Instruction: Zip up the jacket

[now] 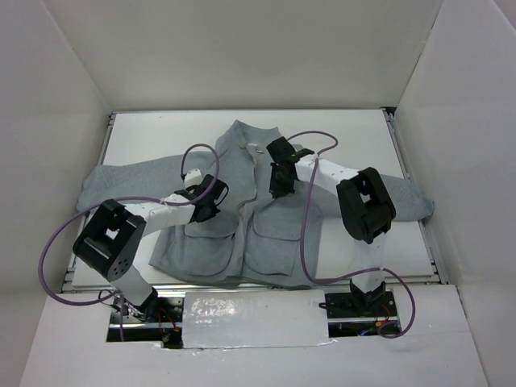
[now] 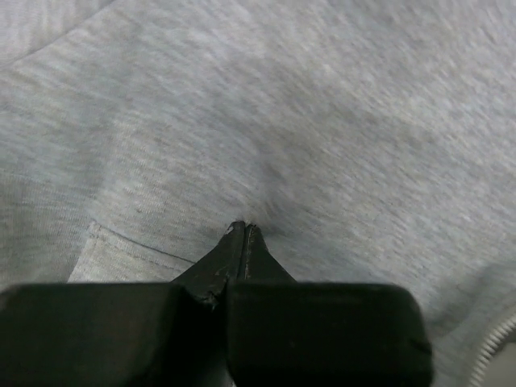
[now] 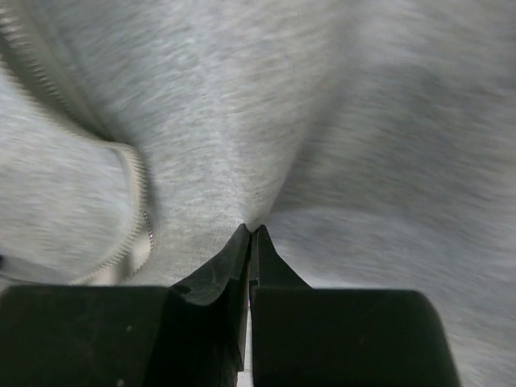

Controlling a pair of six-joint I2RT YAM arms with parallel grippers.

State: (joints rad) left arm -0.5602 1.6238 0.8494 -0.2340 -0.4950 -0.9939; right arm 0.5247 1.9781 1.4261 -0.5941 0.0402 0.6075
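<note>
The jacket (image 1: 270, 238) is soft light grey all over, with no pattern (just a fuzzy, speckled look up close). Its zipper (image 3: 137, 189), at the left of the right wrist view, is pale, almost white. The left claw (image 2: 244, 234) and the right claw (image 3: 251, 235) are black. The counter (image 1: 355, 137) is white. The cables (image 1: 305, 226) are purple. The arms (image 1: 161, 211) are white and black. At the bottom middle, the foil (image 1: 254, 318) is shiny silver.

Top camera high, looking down; wrist cameras close on shared jacket (image 1: 219, 251) (probably chest panels).
</note>
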